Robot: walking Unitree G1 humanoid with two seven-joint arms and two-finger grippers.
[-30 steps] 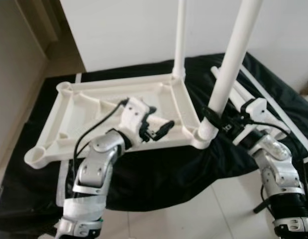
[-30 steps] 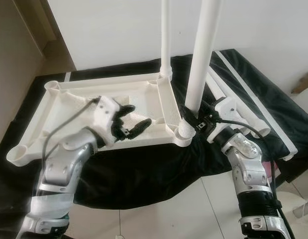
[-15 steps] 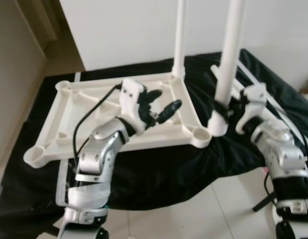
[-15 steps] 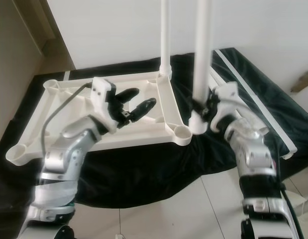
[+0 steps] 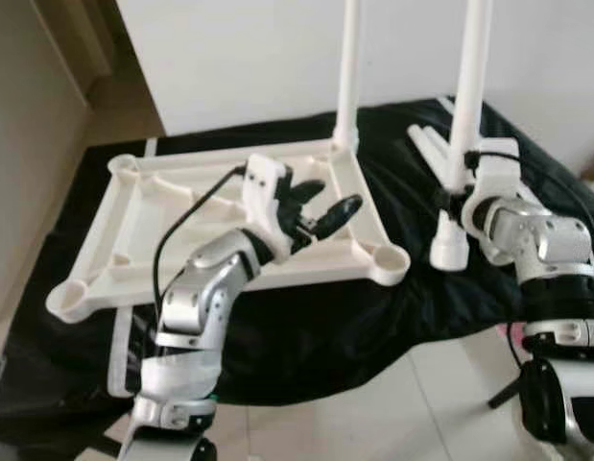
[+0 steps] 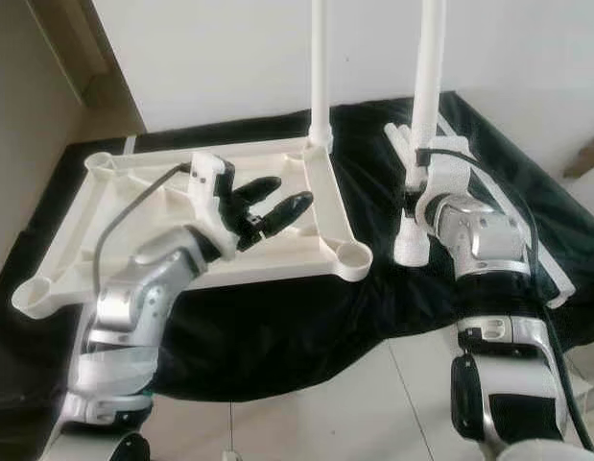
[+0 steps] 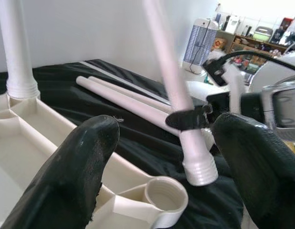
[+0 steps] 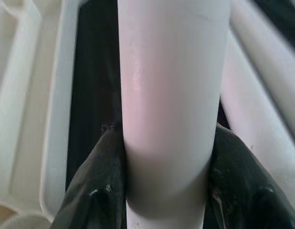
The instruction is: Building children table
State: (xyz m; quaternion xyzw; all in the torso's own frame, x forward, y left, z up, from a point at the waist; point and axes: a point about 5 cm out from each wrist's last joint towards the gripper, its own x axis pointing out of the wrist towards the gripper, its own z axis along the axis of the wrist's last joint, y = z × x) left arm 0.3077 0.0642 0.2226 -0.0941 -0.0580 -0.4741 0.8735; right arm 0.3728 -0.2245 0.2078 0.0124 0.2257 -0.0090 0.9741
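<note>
A white table top [image 5: 181, 226] lies upside down on black cloth [image 5: 306, 327], one leg [image 5: 347, 77] standing in its far corner. The right gripper [image 5: 457, 187] pinches a second leg [image 5: 464, 115] upright, just right of the near socket [image 5: 390, 257]. The left gripper [image 5: 320, 204] hovers spread above the top.

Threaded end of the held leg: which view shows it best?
Left wrist view: the leg's threaded end shows close up, hanging beside the empty corner socket. The eye views show it small beneath the right hand. The right wrist view shows smooth shaft between the fingers.
</note>
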